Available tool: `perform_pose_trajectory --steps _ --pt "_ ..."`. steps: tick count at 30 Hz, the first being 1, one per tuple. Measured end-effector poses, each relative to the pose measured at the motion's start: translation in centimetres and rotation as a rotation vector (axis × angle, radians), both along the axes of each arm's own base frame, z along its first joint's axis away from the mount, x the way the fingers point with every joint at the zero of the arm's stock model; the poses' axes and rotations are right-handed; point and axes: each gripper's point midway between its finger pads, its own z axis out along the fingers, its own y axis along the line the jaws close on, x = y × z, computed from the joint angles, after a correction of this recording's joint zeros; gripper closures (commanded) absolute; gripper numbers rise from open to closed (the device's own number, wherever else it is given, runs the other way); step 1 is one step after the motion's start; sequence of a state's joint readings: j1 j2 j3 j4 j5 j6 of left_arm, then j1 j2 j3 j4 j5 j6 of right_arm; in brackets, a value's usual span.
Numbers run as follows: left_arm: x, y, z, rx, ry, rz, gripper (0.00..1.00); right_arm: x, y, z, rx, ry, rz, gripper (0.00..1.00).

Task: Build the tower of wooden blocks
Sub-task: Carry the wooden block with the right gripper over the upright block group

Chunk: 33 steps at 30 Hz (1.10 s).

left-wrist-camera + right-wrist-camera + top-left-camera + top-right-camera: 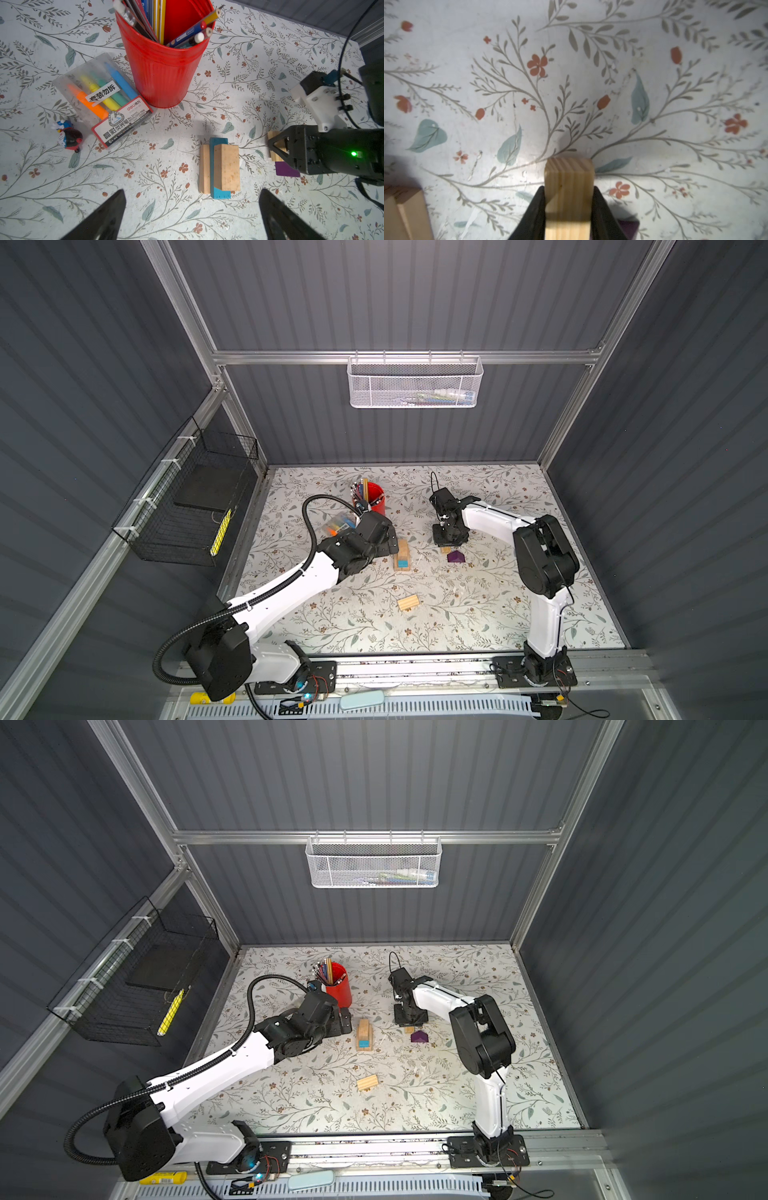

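Right pincer (568, 189): closed on the sides of a tan block (569, 170)
Left pincer (192, 191): wide, empty
Handling: tan block probably light, stiff, smooth; hold flat sides mid-length

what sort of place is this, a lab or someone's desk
Most likely a robot test cell, not a real desk: grey panel walls on an aluminium frame, two robot arms bolted to a front rail, and a floral tabletop staged with a red pencil cup and wood blocks.
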<state>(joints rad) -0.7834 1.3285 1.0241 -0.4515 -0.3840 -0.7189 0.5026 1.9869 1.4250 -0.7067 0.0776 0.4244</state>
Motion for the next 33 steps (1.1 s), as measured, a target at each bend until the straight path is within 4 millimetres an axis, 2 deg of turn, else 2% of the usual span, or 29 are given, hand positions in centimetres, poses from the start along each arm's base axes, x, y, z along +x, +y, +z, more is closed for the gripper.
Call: perform_pose_trajectory --steps 6,10,16,21,24,26,30,33 --pt "-0.6 1.1 0.7 -0.008 -0.026 0.015 0.0 -0.1 0.2 4.5 0.042 -0.047 -0.041 0.79" --pt "-1.3 2.1 0.1 -0.006 -0.023 0.035 0.0 -0.7 1.3 7.1 0.068 -0.065 -0.043 0.79" --pt "-2.4 3.6 -1.1 0.01 -0.009 0.07 0.0 -2.6 4.8 9.3 0.103 -0.056 -0.002 0.81" --pt "-3.0 4.9 -1.1 0.006 -0.019 0.108 0.0 -3.8 8.5 11.2 0.137 -0.058 0.026 0.83" --pt "-3.4 5.6 -1.2 0.005 -0.024 0.126 0.0 -4.2 10.5 11.2 0.148 -0.054 0.031 0.83" --pt "-3.6 6.0 -1.3 0.01 -0.024 0.134 0.0 -4.6 11.4 10.5 0.144 -0.039 0.027 0.83" --pt "-3.8 6.6 -1.5 0.015 -0.02 0.151 0.0 -5.3 12.2 8.7 0.118 0.0 0.008 0.84" --pt "-4.0 6.8 -1.6 0.019 -0.018 0.156 0.0 -5.2 12.8 8.1 0.113 0.004 -0.009 0.84"
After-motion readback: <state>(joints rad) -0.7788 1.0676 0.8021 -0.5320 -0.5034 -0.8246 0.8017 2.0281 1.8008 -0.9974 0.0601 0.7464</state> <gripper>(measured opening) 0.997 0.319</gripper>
